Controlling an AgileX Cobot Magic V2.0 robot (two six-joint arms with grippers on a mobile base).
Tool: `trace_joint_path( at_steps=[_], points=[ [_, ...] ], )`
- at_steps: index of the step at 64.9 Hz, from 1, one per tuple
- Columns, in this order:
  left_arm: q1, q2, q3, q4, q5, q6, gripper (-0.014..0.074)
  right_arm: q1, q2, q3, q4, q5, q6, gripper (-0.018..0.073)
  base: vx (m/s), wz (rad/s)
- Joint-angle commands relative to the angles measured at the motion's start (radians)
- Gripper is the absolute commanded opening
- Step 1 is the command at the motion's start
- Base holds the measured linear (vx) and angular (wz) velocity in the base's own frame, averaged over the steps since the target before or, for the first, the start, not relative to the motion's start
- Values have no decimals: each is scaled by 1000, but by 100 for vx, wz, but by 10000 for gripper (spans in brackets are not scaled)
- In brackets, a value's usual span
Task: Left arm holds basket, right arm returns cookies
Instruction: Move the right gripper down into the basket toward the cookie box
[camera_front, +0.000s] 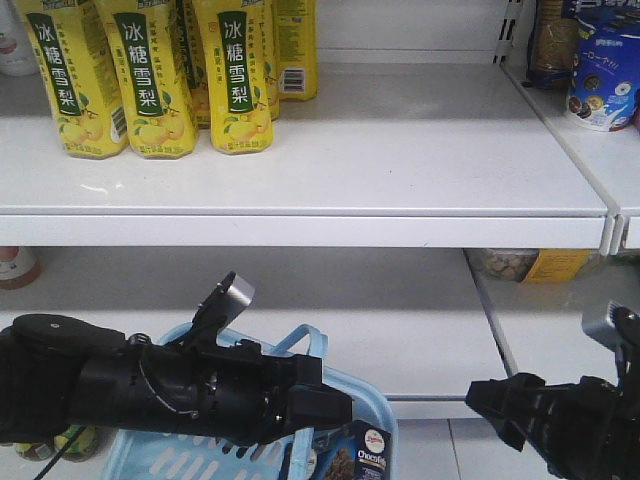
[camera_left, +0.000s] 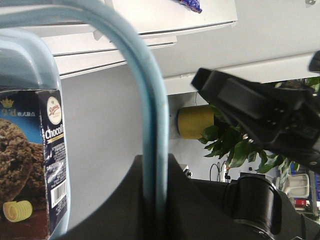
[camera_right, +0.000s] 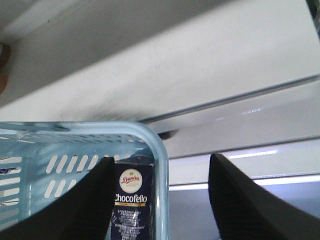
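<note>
Exterior front-facing view: I find the left arm (camera_front: 150, 390) low at the left with the left gripper (camera_front: 330, 405) closed about the loop handle (camera_left: 150, 100) of the basket (camera_front: 382, 408). I judge the holding half of the task as done.

The cookies carton (camera_right: 131, 200) stands upright inside the basket, in the corner nearest the right arm (camera_front: 560, 420), touching the wall. The return has not begun. The right gripper (camera_right: 161, 162) is spread wide with nothing between its fingers, and it sits apart from the basket, on its right. What is left, in my judgement: reach in, pinch the carton, lift it clear of the rim and set it on a shelf (camera_front: 400, 170).

Differences between views:
- The right wrist view alone shows the spread fingers framing the carton's label and the basket corner.
- The left wrist view alone shows the handle running down into the clamp, and the carton's barcode side.
- The front view alone shows the bare shelf space beside the yellow bottles (camera_front: 150, 80).
</note>
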Motion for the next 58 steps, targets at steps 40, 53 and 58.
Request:
trace_joint_path(
  at_steps=[40,53,58],
  points=[
    [-1,-35,-28,-85,43,21,-6,204,421,-182,435,123,-419,403,0,0],
    [-1,-35,-28,-85,43,21,-6,204,481,-183,452,126,-443,401,0,0],
    [-1,-35,-28,-85,43,21,-6,204,500,-183,460,126,-446,401,0,0]
  ],
)
